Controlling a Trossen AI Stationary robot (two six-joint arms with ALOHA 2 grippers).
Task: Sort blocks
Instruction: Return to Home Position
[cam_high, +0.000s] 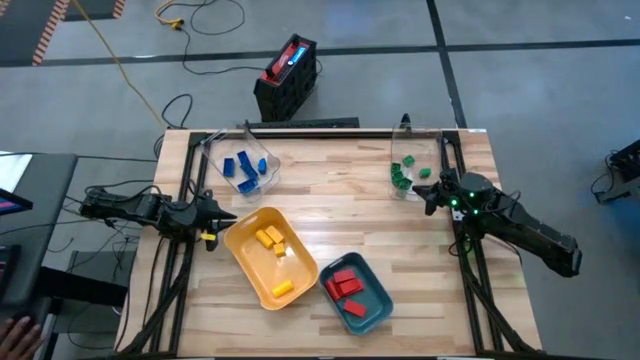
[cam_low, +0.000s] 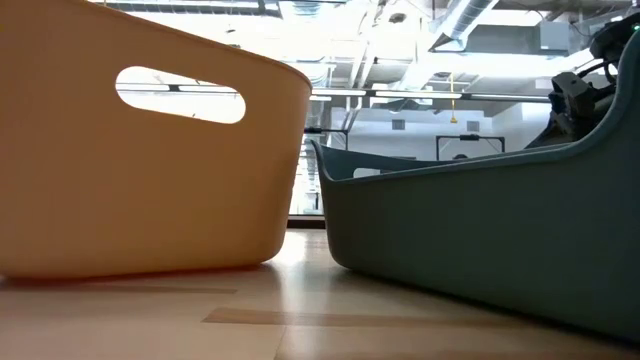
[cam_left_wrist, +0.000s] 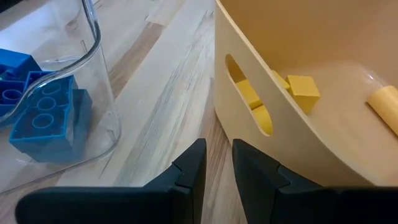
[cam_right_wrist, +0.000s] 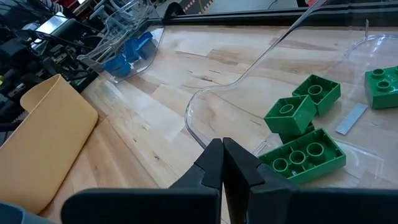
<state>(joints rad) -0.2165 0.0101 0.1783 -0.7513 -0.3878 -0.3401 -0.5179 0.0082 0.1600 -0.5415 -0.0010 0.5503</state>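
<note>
While the left gripper (cam_left_wrist: 219, 149) holds its jaws a crack apart, empty, blue blocks (cam_left_wrist: 40, 118) flank them in a clear container (cam_left_wrist: 96, 68), yellow blocks (cam_left_wrist: 303, 92) in a yellow tray (cam_left_wrist: 298, 149); the right gripper (cam_right_wrist: 222, 144) is clenched, green blocks (cam_right_wrist: 303, 155) just ahead.

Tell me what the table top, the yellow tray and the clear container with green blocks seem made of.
Light table top: probably varnished wood; plank seams, grain, soft sheen. Yellow oblong tray: seemingly matte moulded plastic; smooth, uniform colour. Clear container of green blocks: likely glossy plastic; wood shows through.
</note>
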